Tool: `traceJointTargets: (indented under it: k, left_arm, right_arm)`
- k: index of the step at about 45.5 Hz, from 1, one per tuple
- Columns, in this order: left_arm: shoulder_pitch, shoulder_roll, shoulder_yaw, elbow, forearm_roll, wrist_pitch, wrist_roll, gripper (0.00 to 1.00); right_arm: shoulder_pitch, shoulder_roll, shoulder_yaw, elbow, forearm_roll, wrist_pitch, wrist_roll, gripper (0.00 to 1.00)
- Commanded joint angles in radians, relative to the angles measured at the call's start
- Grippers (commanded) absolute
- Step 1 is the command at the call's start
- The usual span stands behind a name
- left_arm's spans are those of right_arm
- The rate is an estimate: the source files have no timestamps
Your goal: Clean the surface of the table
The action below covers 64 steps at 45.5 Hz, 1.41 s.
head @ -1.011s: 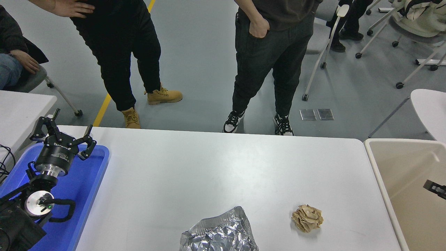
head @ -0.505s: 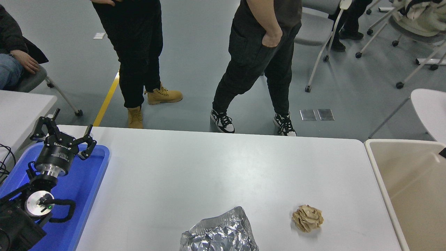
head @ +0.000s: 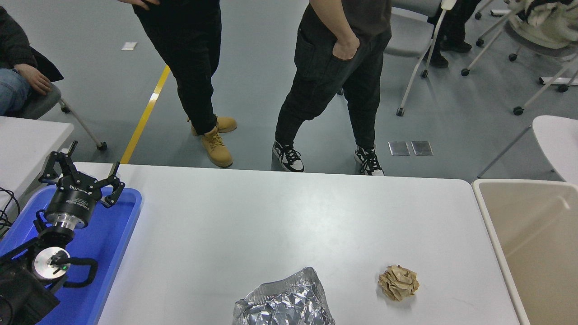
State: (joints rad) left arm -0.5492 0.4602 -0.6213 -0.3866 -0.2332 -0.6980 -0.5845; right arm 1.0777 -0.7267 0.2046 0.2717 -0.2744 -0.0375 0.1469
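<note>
The bench [head: 280, 216], the white surface to be cleaned, fills the middle of the head view from 9 o'clock to 3 o'clock. A beige bin [head: 537, 253] stands just beside its edge at 3 o'clock, and a blue tray [head: 108, 243] lies on it at 8 o'clock. The left gripper [head: 81, 174] hangs parked over that tray, jaws spread wide and holding nothing. Two items remain on the surface: a crumpled foil sheet [head: 284, 302] at 6 o'clock, partly cut off by the frame's lower edge, and a smaller brown paper wad [head: 398, 282] at 5 o'clock, well apart from the foil and nearer the bin. The right gripper is out of view. In the inspector's judgement the step in hand is the next pickup; it would be done well by descending squarely on the paper wad, closing across its bulk, lifting clear of the bench before swinging over the bin. Against the earlier frame, the dark gripper part seen over the bin at 3 o'clock has gone, and the two standing persons [head: 334, 67] at 12 o'clock have shifted their feet.
</note>
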Motion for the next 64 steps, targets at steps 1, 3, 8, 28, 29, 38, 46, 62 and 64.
traceJointTargets:
  k: [1,3,8,28,29,38,46,62,64]
  left_arm:
    - [0.0,0.0,0.0,0.0,0.0,0.0,0.0,1.0]
    - [0.0,0.0,0.0,0.0,0.0,0.0,0.0,1.0]
    - [0.0,0.0,0.0,0.0,0.0,0.0,0.0,1.0]
    - [0.0,0.0,0.0,0.0,0.0,0.0,0.0,1.0]
    - [0.002,0.0,0.0,0.0,0.0,0.0,0.0,1.0]
    - [0.002,0.0,0.0,0.0,0.0,0.0,0.0,1.0]
    - [0.0,0.0,0.0,0.0,0.0,0.0,0.0,1.0]
    - [0.002,0.0,0.0,0.0,0.0,0.0,0.0,1.0]
    - [0.0,0.0,0.0,0.0,0.0,0.0,0.0,1.0]
  right_arm:
    - [0.051,-0.014,0.2,0.104,0.159,-0.015,-0.003,0.96]
    - [0.051,-0.014,0.268,0.127,0.161,-0.01,-0.006,0.97]
    - [0.053,-0.03,0.383,0.21,0.176,-0.004,-0.01,0.98]
    - [-0.025,-0.042,0.674,0.325,0.181,0.085,-0.012,0.98]
    - [-0.044,-0.042,0.684,0.343,0.181,0.085,-0.01,0.98]
    - [-0.248,-0.013,0.777,0.517,0.172,0.085,-0.001,0.99]
    - [-0.376,0.038,0.793,0.57,0.064,0.087,0.0,0.99]
    - [-0.579,0.104,0.811,0.606,0.049,0.085,0.123,0.99]
    - [-0.601,0.118,0.816,0.606,0.047,0.084,0.132,0.99]
